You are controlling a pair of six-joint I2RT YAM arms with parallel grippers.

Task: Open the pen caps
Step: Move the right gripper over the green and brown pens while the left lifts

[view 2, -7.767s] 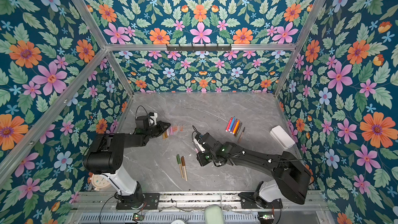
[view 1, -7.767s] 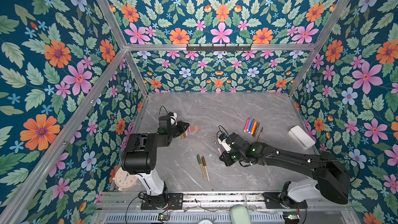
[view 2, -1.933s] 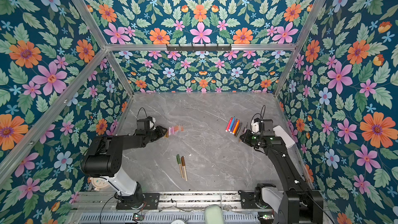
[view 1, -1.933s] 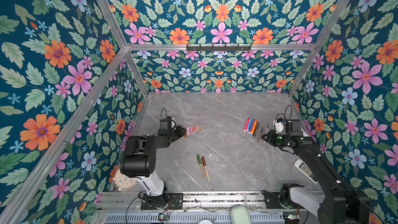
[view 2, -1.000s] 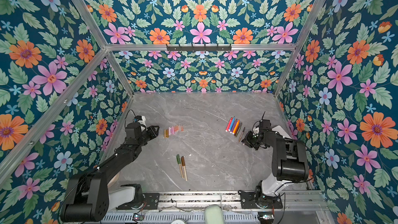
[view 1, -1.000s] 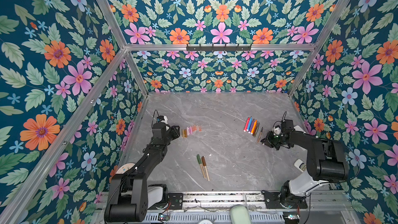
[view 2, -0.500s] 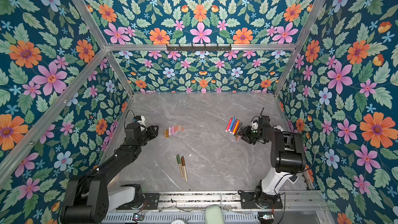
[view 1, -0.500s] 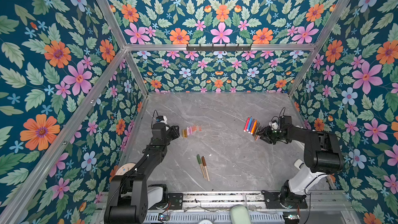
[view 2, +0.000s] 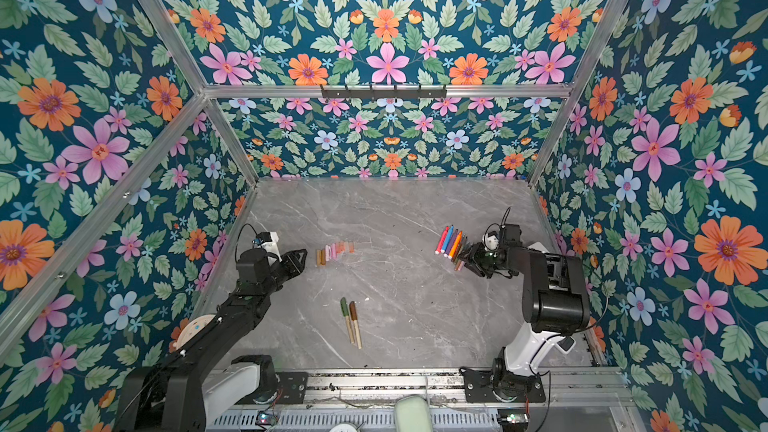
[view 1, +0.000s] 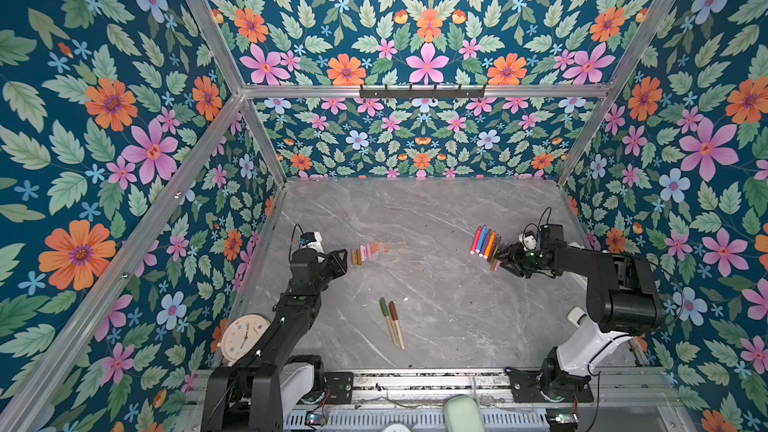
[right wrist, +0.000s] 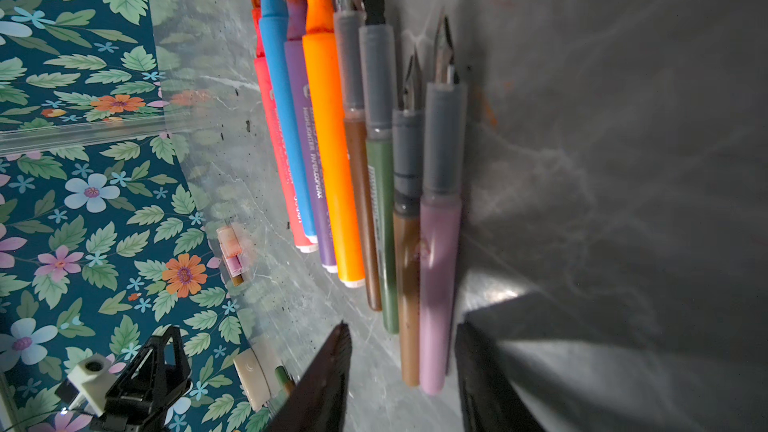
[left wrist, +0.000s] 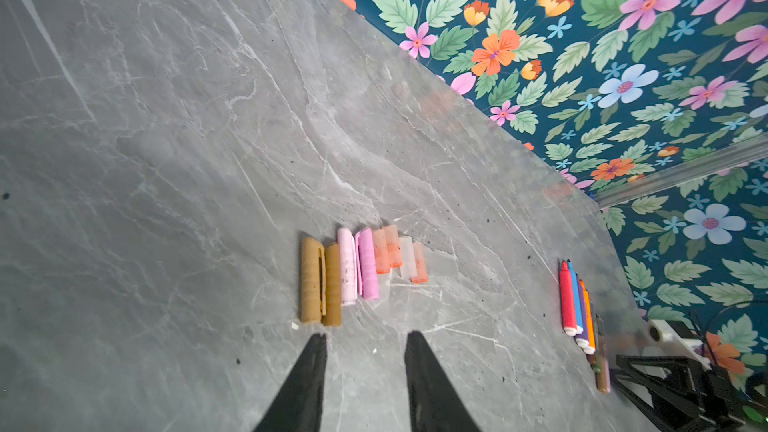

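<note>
Most of the job looks done. On the grey table (view 1: 415, 209) a row of caps (left wrist: 361, 272) lies side by side, two brown, two pink and four pale orange or clear, eight as far as I can count. Well apart from them, over by the right wall, lies a bundle of bare pens (right wrist: 328, 139): red, blue, purple and orange ones, then two brown, a green and a pink pen (right wrist: 438, 263), all with their tips showing. That also makes eight, so caps and pens tally.

What I judge to be left is the two capped pens (view 1: 395, 322), one green and one brown. They lie together near the front middle of the table, away from both arms.

The left gripper (left wrist: 365, 336) sits just short of the cap row, its fingers spread with only bare table between them. The right gripper (right wrist: 403, 326) is at the tail end of the bundle, fingers spread too. The ends of the pink pen and its brown neighbour lie between the fingers, but I see no pinch on them; both seem to rest on the table. A clock (view 1: 245, 332) leans by the left wall, out of the way.
</note>
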